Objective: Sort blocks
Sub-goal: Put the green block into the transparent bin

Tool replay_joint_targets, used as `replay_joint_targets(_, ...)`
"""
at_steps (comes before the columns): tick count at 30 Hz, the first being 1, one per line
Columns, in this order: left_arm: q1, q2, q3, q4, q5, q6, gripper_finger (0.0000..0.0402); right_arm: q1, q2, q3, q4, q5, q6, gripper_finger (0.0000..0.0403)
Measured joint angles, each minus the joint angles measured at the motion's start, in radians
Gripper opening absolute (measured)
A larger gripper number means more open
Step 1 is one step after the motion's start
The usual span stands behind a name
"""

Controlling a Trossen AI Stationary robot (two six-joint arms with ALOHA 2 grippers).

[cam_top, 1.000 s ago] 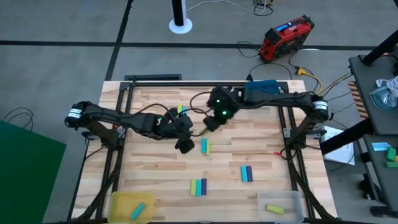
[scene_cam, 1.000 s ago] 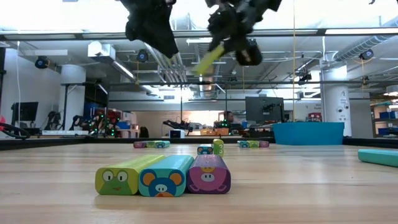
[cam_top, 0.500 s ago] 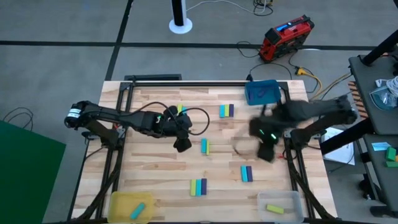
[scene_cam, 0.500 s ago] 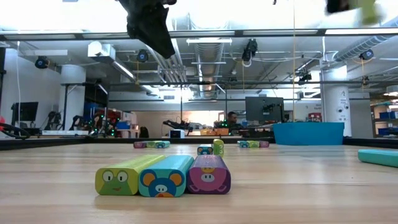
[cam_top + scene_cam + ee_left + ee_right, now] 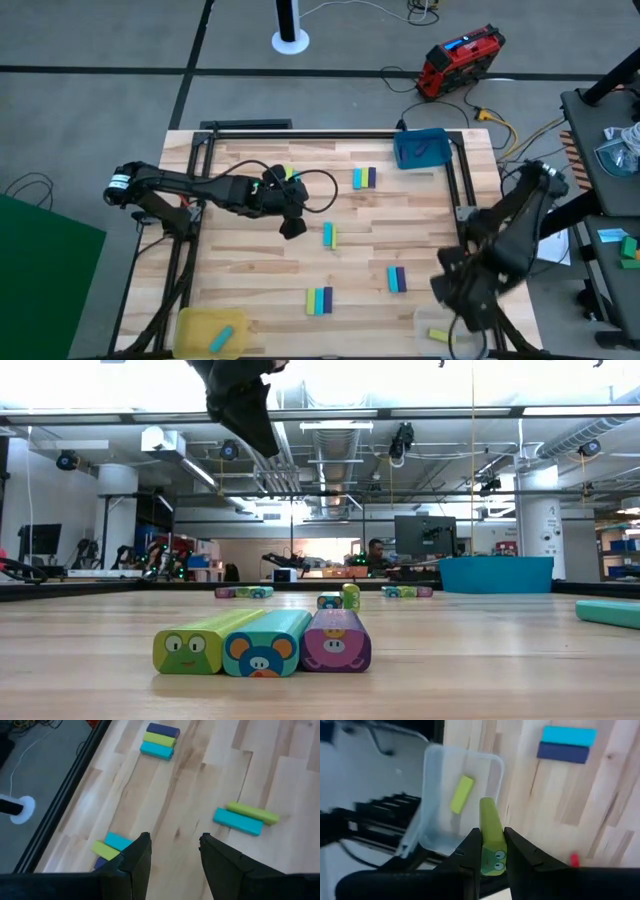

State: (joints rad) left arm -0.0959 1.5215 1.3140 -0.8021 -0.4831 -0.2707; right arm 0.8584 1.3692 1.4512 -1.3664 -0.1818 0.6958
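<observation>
Pale planked wood table (image 5: 260,255), matt grain; blocks (image 5: 262,642) smooth glossy plastic; clear tray (image 5: 451,775) frosted plastic.

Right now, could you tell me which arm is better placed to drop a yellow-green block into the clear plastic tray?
The right. Its gripper already holds a yellow-green block near the clear plastic tray, which holds another. The left gripper is open and empty, hovering mid-table.

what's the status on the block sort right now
Right hand shut on a yellow-green block, above the clear tray with one yellow-green block inside. Left hand open, empty, over mid-table. Nothing in the way.
</observation>
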Motion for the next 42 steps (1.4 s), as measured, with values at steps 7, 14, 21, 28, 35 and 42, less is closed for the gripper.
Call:
replay_joint_targets(7,0.002,0.0,-0.001,-0.008,-0.007,0.0,0.0147,0.131,0.185,-0.001,0.07,0.002,-0.004,0.0068)
replay_joint_targets(14,0.002,0.0,-0.001,-0.009,-0.006,0.0,0.0147,0.179,0.298,-0.001,0.15,0.001,0.017,0.0069)
replay_joint_targets(21,0.002,0.0,-0.002,-0.014,-0.006,0.0,0.0147,0.183,0.297,-0.001,0.147,0.001,0.066,0.004)
replay_joint_targets(28,0.002,0.0,-0.002,-0.02,-0.005,0.0,0.0147,0.165,0.221,-0.001,0.09,0.0,0.066,0.0022)
replay_joint_targets(35,0.002,0.0,-0.002,-0.026,0.056,-0.029,0.0147,0.023,0.099,-0.001,-0.046,0.018,0.18,0.0011)
replay_joint_targets(42,0.002,0.0,-0.002,-0.03,0.142,-0.084,0.0147,-0.209,-0.036,-0.001,0.013,0.345,0.155,0.0012)
